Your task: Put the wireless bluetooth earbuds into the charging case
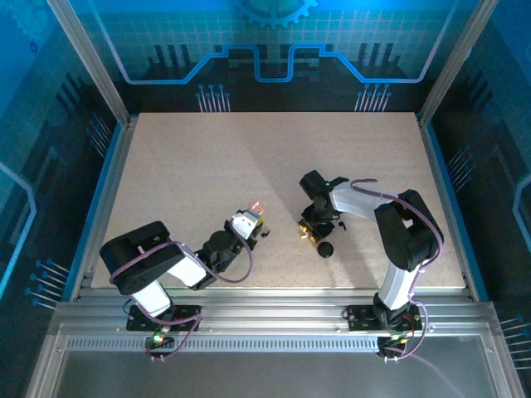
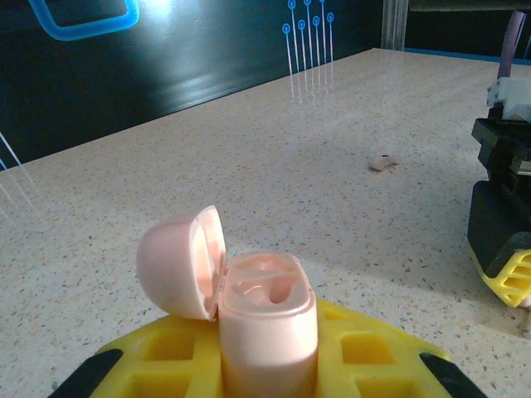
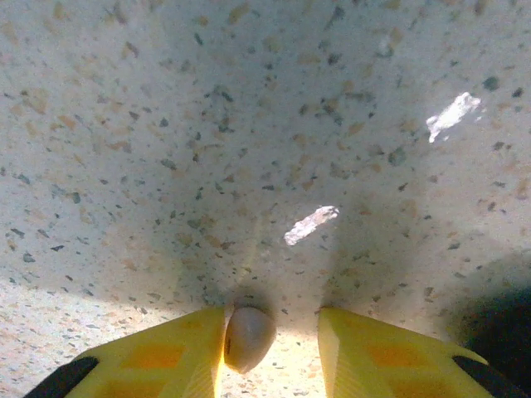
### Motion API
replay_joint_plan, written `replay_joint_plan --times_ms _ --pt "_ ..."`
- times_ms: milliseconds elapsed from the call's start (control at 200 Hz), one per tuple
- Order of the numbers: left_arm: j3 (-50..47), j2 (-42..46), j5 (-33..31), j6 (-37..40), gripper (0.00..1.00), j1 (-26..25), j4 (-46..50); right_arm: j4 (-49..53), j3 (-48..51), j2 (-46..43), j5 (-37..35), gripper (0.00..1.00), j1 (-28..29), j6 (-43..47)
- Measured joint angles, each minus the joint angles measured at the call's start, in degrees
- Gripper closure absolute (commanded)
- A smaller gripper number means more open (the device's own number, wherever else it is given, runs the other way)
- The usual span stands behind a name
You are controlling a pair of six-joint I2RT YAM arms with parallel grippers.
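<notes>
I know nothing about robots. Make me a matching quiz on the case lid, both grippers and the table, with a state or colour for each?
1 lid
2 left gripper
3 right gripper
4 table

A speckled beige
B flipped open
C open, earbud between its fingers
D holding the case

Pairs: 1-B, 2-D, 3-C, 4-A

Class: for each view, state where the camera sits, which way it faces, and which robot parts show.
Top external: above and behind the bases, facing down on the table; left arm and right arm show.
Left wrist: low, facing across the table; left claw holds the open charging case.
Right wrist: facing down; right claw straddles an earbud.
Shared: top external and left wrist both show the charging case.
</notes>
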State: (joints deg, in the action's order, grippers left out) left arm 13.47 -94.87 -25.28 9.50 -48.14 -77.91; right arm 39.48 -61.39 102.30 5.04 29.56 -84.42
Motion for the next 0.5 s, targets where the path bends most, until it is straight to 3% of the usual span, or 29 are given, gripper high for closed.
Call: replay_joint_plan --times_ms 500 --pt "0.00 -0.13 0.00 0.02 0.78 0.04 -0.02 1.05 -0.11 0.33 0.17 0.76 0.02 1.03"
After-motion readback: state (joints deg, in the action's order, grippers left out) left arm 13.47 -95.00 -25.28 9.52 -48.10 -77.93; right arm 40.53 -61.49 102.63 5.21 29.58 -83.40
